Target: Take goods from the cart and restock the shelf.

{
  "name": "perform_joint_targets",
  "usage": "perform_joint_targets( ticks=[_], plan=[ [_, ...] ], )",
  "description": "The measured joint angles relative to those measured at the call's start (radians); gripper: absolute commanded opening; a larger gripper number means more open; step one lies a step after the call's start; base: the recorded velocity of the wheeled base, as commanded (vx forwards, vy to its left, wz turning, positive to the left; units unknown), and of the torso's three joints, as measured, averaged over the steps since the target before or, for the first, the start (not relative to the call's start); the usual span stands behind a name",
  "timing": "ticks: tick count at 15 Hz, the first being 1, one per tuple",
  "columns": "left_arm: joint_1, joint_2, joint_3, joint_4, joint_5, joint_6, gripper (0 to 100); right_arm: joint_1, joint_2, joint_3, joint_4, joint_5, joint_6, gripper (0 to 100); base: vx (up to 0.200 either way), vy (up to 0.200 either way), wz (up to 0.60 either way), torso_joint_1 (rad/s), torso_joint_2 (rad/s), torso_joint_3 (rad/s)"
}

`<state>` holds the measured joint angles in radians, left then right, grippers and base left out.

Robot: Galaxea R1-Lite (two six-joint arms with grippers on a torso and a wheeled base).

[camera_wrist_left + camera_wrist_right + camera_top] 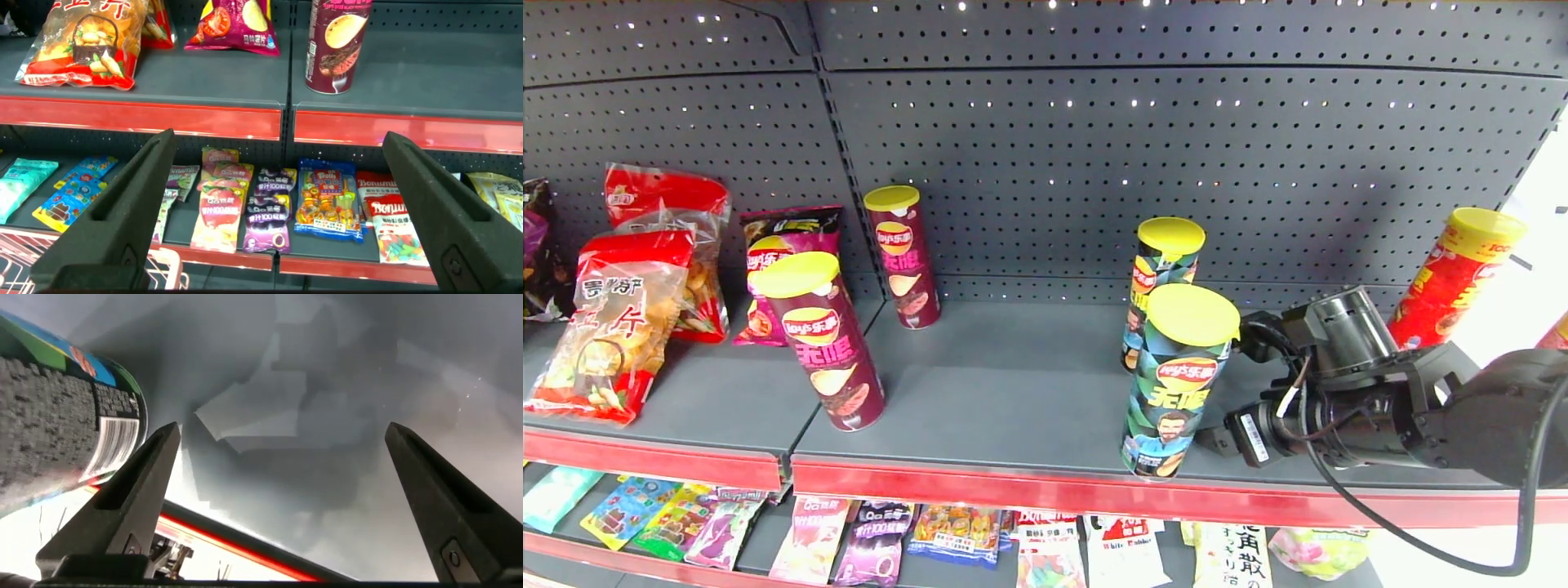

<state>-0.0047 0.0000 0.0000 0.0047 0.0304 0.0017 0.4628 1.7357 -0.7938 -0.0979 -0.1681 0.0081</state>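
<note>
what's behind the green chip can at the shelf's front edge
A second green can with a yellow lid stands behind the front green can, before the pegboard wall. Its lower part is mostly covered.

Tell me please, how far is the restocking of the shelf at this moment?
Done: purple cans, green cans and a red can stand on the shelf. In hand: nothing; the right gripper is open beside the front green can, the left gripper open and empty. Left: the bare shelf between the purple and green cans suggests more may follow.
</note>
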Motion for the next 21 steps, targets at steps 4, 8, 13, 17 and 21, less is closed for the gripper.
perform_joint_targets(
  ticks=[4,8,13,17,21],
  plan=[
    [0.0,0.0,0.0,0.0,0.0,0.0,100,-0.027,-0.071,0.028,0.006,-0.044,0.0,100,0.0,0.0,0.0,0.0,0.0,0.0],
    [0.0,0.0,0.0,0.0,-0.001,0.001,100,-0.026,-0.278,0.09,0.009,-0.098,-0.006,100,0.0,0.0,0.0,0.0,0.0,0.0],
    [0.0,0.0,0.0,0.0,-0.001,0.001,100,0.004,-0.71,0.196,0.02,-0.154,-0.126,100,0.0,0.0,0.0,0.0,0.0,0.0],
    [0.0,0.0,0.0,0.0,-0.001,0.003,100,-0.083,-1.111,0.24,0.23,-0.171,-0.201,100,0.0,0.0,0.0,0.0,0.0,0.0],
    [0.0,0.0,0.0,0.0,-0.003,0.002,100,-0.278,-1.455,0.269,0.664,-0.192,-0.101,100,0.0,0.0,0.0,0.0,0.0,0.0]
  ],
)
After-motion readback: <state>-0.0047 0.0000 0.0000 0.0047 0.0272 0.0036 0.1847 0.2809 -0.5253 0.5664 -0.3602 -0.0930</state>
